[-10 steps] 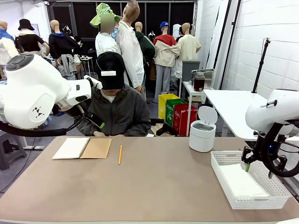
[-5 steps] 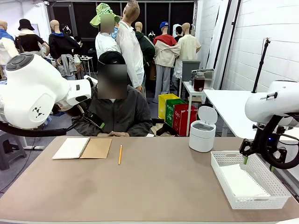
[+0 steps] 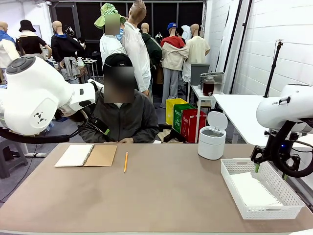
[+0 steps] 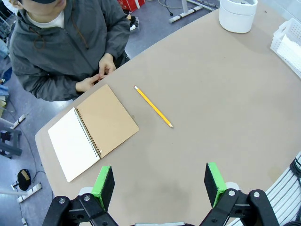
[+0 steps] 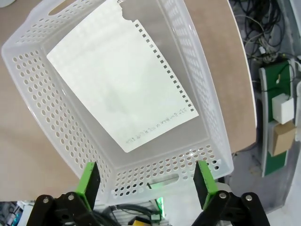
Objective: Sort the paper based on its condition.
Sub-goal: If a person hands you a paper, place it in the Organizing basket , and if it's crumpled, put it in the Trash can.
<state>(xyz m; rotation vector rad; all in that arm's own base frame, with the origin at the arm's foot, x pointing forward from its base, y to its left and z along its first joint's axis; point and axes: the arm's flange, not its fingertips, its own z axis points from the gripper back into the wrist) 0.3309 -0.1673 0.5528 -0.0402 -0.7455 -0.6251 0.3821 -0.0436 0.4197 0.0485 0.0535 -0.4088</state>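
One sheet of paper [image 5: 120, 84], white with a row of punched holes along one edge and a small tear at a corner, lies flat on the floor of the white perforated basket [image 5: 33, 113]. My right gripper [image 5: 146, 181] hangs open above the basket, with nothing between its green pads. From the front, the paper [image 3: 252, 188] shows inside the basket [image 3: 230, 182] at the table's right end, under the right gripper [image 3: 269, 172]. My left gripper [image 4: 158, 186] stands open and empty, high above the table's left half.
An open spiral notebook [image 3: 85, 155] with a brown cover [image 4: 106, 120] and a yellow pencil [image 3: 125, 161] lie at the far left-centre. A white lidded bin [image 3: 212, 137] stands behind the basket. The person sits at the far side, hands [image 4: 96, 77] together at the table's edge.
My right gripper has risen a little above the basket and its jaws have spread slightly wider. The person has lifted their head. The left arm is still.
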